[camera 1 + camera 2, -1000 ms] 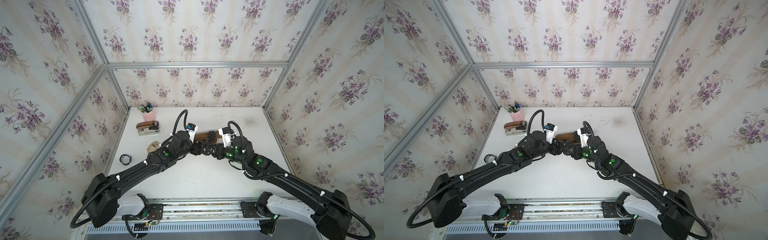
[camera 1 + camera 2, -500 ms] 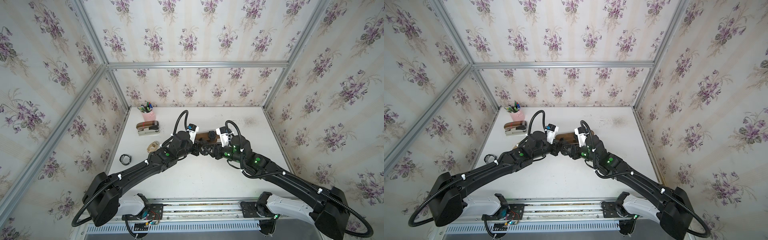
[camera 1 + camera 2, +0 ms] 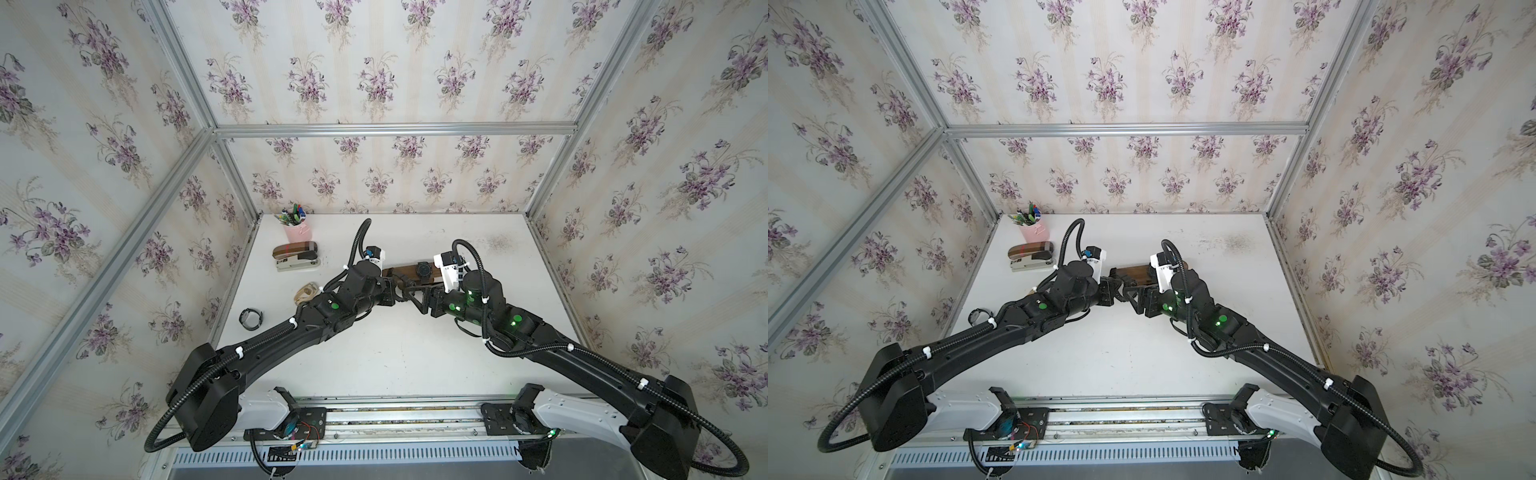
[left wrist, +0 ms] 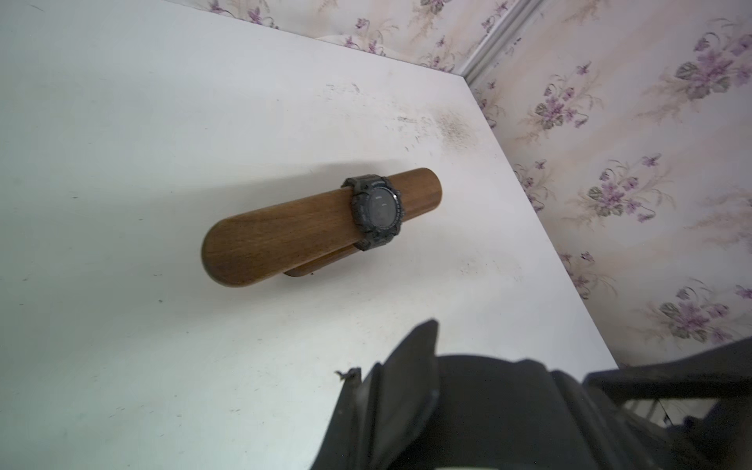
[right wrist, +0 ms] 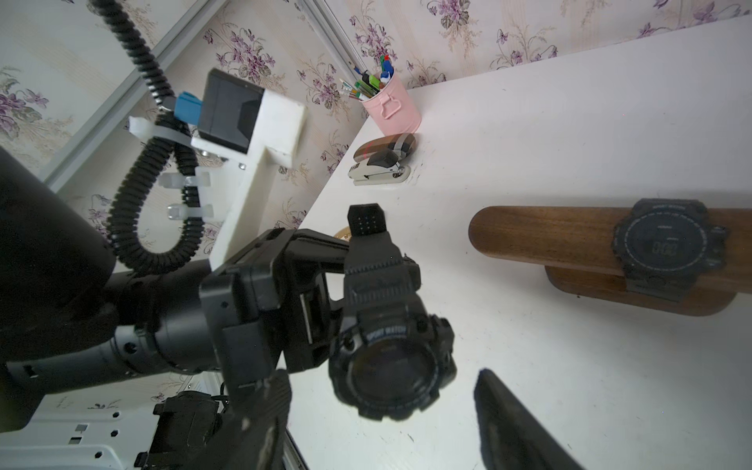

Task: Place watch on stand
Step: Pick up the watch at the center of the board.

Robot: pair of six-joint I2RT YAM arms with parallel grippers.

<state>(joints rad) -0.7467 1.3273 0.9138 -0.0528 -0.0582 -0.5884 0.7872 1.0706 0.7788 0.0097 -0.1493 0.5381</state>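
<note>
1. The watch [image 5: 390, 366] hangs in the air over the desk [image 3: 395, 361], dial toward the right wrist camera. The left fingers [image 5: 313, 244] are clamped tight on its strap.
2. The right fingers [image 5: 512, 419] are spread wide, one on each side of the watch case. There is a gap on both sides and they hold nothing.
3. The stand [image 4: 285, 232] sits on the desk at 12 o'clock of the two arms' meeting point, just beyond it. Its bar runs 9-to-3 on an oval foot.
4. A second black watch [image 4: 376, 211] is wrapped around the bar toward the 3 o'clock end. The 9 o'clock half of the bar is bare.
5. In the way: in both top views the right wrist camera mount [image 3: 446, 270] covers the bar's 3 o'clock end. The left wrist [image 3: 365, 278] sits right at the 9 o'clock end.
6. A pink pen cup [image 3: 297, 230] stands in the desk's 10 o'clock corner, with a brown-topped stapler [image 3: 295, 257] just at 6 o'clock of it.
7. A small beige thing [image 3: 306, 292] lies at 9 o'clock of the left wrist; what it is cannot be told.
8. A black band [image 3: 251, 319] lies near the desk's 9 o'clock edge, well apart from the stand.
</note>
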